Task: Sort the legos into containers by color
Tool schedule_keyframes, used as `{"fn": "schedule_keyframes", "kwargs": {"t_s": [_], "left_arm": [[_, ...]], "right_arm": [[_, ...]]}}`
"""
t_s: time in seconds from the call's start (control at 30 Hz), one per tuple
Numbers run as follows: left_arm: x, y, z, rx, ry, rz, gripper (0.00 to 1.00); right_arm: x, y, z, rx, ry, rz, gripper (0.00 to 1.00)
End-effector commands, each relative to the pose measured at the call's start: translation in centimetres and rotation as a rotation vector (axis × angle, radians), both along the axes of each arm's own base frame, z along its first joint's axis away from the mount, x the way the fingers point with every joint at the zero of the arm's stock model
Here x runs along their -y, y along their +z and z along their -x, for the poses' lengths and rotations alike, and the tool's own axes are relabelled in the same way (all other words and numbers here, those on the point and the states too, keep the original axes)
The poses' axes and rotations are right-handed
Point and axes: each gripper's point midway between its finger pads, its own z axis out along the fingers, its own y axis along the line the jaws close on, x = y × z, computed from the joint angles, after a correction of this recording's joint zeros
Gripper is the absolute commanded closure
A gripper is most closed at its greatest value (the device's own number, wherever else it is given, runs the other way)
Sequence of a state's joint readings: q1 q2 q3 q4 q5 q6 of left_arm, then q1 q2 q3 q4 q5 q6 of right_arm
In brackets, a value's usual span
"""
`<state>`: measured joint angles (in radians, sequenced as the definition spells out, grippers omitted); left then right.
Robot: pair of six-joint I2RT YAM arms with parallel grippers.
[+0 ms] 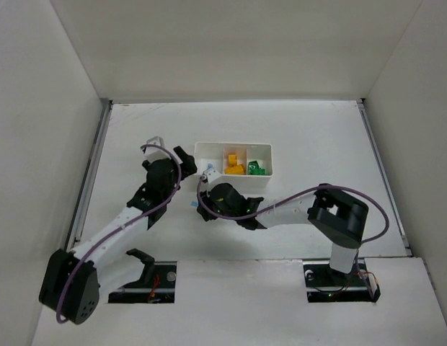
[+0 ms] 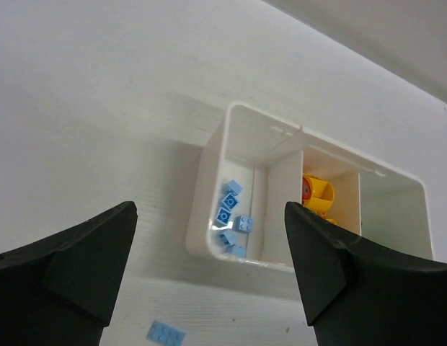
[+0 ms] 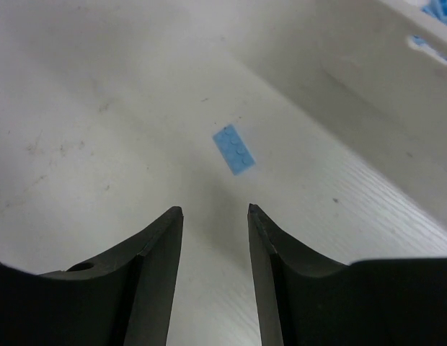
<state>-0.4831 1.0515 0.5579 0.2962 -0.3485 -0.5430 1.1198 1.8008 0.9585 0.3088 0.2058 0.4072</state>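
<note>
A blue lego (image 3: 233,149) is laid flat on the tabletop (image 3: 101,108), long axis 11 to 5 o'clock, before the narrow, empty right claw (image 3: 215,210); the left claw (image 2: 209,209) is spread wide, empty.

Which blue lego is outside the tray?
The flat blue plate lying on the table ahead of the right end effector; the other blue bricks sit inside the tray's end compartment.

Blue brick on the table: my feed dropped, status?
Left jaws wide, right jaws narrower, both empty. Blue brick flat on table, ahead of right jaws. Path clear.
</note>
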Motion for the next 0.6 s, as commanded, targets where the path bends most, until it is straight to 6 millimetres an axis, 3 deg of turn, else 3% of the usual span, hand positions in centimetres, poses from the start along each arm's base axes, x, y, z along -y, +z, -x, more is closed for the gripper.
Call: {"fn": "schedule_keyframes", "kwargs": {"t_s": [0.0,0.07,0.3,0.47,0.57], "left_arm": [[-2.6,-1.2,1.6,-0.010,0.077,0.062,0.13],[-4.4,-2.0,2.7,-0.012,0.129,0.087,0.00],[-9.3,-5.1,4.7,-0.014,0.288,0.161,0.00],[-10.1,-5.7,4.8,-0.009,0.302,0.194,0.00],[-9.9,-5.5,4.6,0.004,0.287,0.213,0.00]], "right_arm": [[-3.2,1.7,-0.8,0.057,0.084,-0.047,0.52],[-3.2,1.0,-1.8,0.053,0.071,-0.027,0.52],[-3.3,-1.8,-3.9,0.058,0.053,0.081,0.51],[-3.4,-2.6,-4.8,0.084,0.042,0.155,0.50],[-3.6,-3.4,-4.3,0.079,0.066,0.199,0.51]]}}
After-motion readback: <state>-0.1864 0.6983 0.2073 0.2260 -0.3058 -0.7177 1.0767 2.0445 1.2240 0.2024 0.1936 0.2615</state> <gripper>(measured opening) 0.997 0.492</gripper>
